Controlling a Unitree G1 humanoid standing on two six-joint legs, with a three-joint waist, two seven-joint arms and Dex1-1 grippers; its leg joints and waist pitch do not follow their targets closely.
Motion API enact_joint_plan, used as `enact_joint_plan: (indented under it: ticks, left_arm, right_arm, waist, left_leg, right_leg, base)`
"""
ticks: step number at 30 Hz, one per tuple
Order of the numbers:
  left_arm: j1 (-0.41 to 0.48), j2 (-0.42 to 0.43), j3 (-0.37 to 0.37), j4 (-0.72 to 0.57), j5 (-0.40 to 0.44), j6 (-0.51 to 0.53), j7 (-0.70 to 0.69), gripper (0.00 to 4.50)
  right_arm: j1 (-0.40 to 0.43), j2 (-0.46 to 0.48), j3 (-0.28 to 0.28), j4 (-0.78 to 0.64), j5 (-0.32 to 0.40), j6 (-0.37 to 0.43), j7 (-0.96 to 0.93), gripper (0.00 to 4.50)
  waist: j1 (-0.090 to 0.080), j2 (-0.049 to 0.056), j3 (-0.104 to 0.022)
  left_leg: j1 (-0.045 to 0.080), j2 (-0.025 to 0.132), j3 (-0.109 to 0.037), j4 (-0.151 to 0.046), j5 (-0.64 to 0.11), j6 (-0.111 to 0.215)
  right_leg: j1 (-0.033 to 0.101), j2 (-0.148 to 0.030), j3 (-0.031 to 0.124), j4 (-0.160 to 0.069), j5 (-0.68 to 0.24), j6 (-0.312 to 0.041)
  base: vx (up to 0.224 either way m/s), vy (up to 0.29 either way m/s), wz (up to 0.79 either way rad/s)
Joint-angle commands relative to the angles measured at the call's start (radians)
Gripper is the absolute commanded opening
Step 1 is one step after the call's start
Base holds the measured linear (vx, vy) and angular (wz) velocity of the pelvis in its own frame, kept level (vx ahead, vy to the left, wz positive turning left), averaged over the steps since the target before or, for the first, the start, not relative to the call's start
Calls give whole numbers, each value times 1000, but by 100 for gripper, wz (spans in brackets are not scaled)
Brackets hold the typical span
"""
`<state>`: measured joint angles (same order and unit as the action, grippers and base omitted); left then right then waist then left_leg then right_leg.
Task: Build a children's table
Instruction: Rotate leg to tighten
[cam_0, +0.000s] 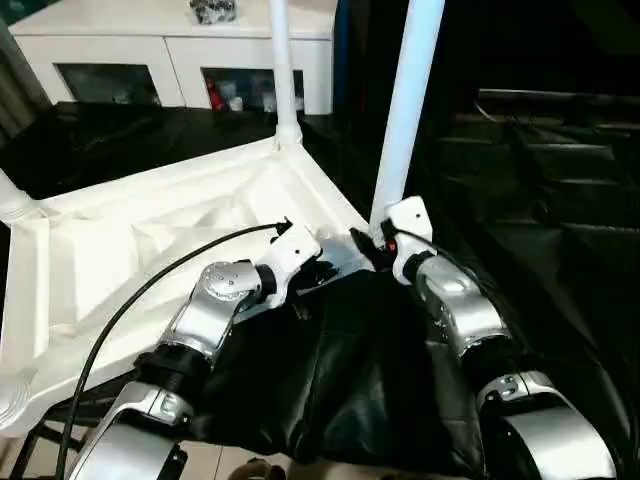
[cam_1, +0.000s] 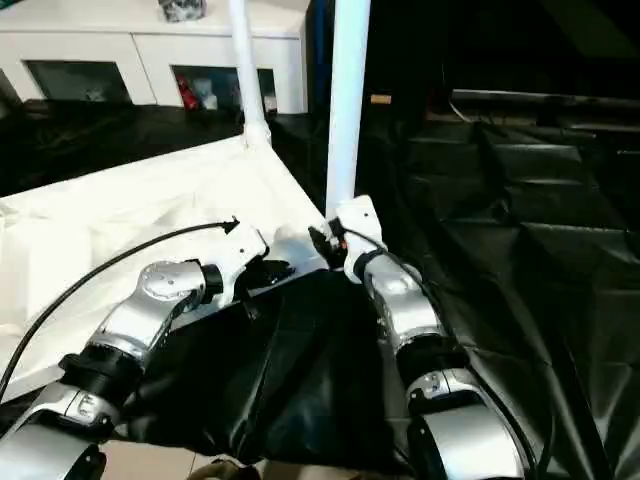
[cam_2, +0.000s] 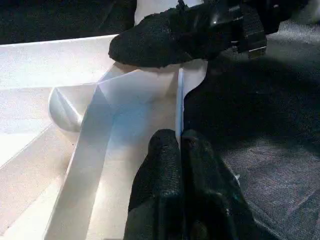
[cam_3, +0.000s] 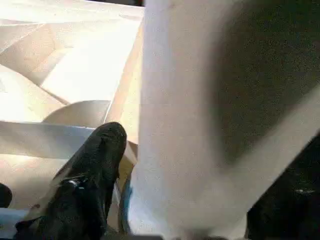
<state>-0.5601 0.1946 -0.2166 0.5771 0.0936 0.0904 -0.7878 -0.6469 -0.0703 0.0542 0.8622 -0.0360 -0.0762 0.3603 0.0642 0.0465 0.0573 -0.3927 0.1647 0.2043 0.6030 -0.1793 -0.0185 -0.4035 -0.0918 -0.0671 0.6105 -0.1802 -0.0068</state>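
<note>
1. two hands meet at the upturned tabletop's (cam_0: 150, 240) near corner; another leg (cam_0: 283, 70) already stands at the far corner.
2. right hand (cam_0: 385, 245) clasps the upright leg (cam_0: 405, 110) near its base, over that socket.
3. left hand (cam_2: 179, 150) pinches the tabletop rim just beside it.

White plastic tabletop (cam_0: 150, 250), upside down on black sheeting, ribbed underside facing up, one corner pointing toward the cabinet side. Far leg (cam_0: 282, 70), a long white tube, upright in the round socket at that far corner. Near leg (cam_0: 405, 110), also white and tubular, standing almost upright with a slight tilt, foot at the tabletop's near right corner; seating in the socket not discernible. Further round corner sockets at the left edge (cam_0: 15, 205), one bearing a leg stub.
</note>
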Motion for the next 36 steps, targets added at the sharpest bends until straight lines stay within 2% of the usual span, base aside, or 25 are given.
enact_joint_plan:
  ticks: [1,5,7,10,12,13,15,16,20,28,30,33,35,36]
  left_arm:
    - [-43,-39,-11,-23,-19,-53,47,0]
    - [3,5,-20,-88,-59,-92,-91,0]
    - [14,21,-24,-104,-62,-99,-115,0]
    - [29,44,-26,-124,-69,-110,-151,0]
    - [49,77,-20,-150,-92,-117,-201,0]
    - [55,88,-17,-159,-101,-117,-219,0]
    - [70,115,-10,-172,-113,-127,-250,0]
    - [76,125,-8,-179,-116,-128,-262,0]
    - [97,160,-3,-206,-128,-128,-303,0]
    - [120,186,-6,-244,-153,-117,-355,0]
    - [121,188,-8,-246,-153,-118,-358,0]
    - [121,189,-7,-247,-152,-117,-360,0]
    - [121,189,-6,-248,-152,-115,-360,0]
    - [121,189,-5,-247,-151,-115,-360,0]
  right_arm:
    - [13,90,116,22,-28,-29,52,375]
    - [56,33,121,-32,-19,-106,149,375]
    - [77,12,127,-57,-15,-125,198,375]
    - [107,-14,132,-97,8,-131,286,375]
    - [148,-52,142,-165,50,-113,406,375]
    - [163,-65,145,-189,67,-105,449,375]
    - [185,-94,150,-231,100,-95,518,375]
    - [191,-107,151,-243,111,-95,543,375]
    - [196,-141,151,-261,116,-99,594,375]
    - [185,-156,147,-280,128,-84,650,375]
    - [180,-155,150,-281,132,-76,665,351]
    - [171,-155,150,-270,127,-65,671,344]
    - [171,-157,151,-270,126,-62,675,310]
    - [173,-160,151,-272,128,-59,680,310]
  waist:
    - [-2,-6,-74]
    - [-3,-6,-77]
    - [-3,-6,-76]
    - [-4,-5,-75]
    - [-1,-5,-75]
    - [-2,-5,-72]
    - [0,-4,-72]
    - [-1,0,-71]
    - [-2,-1,-71]
    - [3,-2,-72]
    - [4,-3,-72]
    - [6,-4,-71]
    - [7,-4,-71]
    - [7,-9,-71]
  left_leg:
    - [27,67,-35,-76,-237,27]
    - [23,67,-36,-75,-219,42]
    - [21,68,-35,-74,-214,56]
    - [23,69,-35,-74,-222,68]
    - [23,72,-35,-74,-229,70]
    - [21,72,-34,-76,-229,74]
    - [24,73,-33,-76,-251,70]
    - [25,74,-34,-78,-266,62]
    - [25,73,-35,-80,-280,41]
    - [25,74,-34,-79,-253,47]
    - [25,74,-34,-79,-254,50]
    - [26,73,-33,-79,-254,46]
    - [26,73,-33,-79,-260,41]
    - [26,73,-33,-79,-258,41]
  right_leg:
    - [41,-69,48,-72,-185,-240]
    - [46,-70,47,-66,-144,-245]
    - [47,-68,47,-64,-126,-248]
    - [47,-67,46,-65,-125,-255]
    - [49,-67,47,-64,-133,-256]
    - [46,-63,46,-64,-133,-258]
    - [44,-64,46,-66,-162,-259]
    - [43,-63,46,-68,-179,-258]
    - [42,-66,48,-69,-201,-259]
    - [41,-65,48,-65,-172,-263]
    - [41,-65,48,-64,-172,-264]
    - [39,-66,49,-66,-185,-262]
    - [39,-66,49,-68,-203,-255]
    - [40,-66,49,-69,-204,-254]
  base:
    - [0,0,0]
    - [0,0,0]
    - [0,0,0]
    - [0,0,0]
    - [0,0,0]
    - [0,0,0]
    - [0,0,0]
    - [0,0,0]
    - [0,0,0]
    - [0,0,0]
    - [0,0,0]
    - [0,0,0]
    - [0,0,0]
    - [0,0,0]
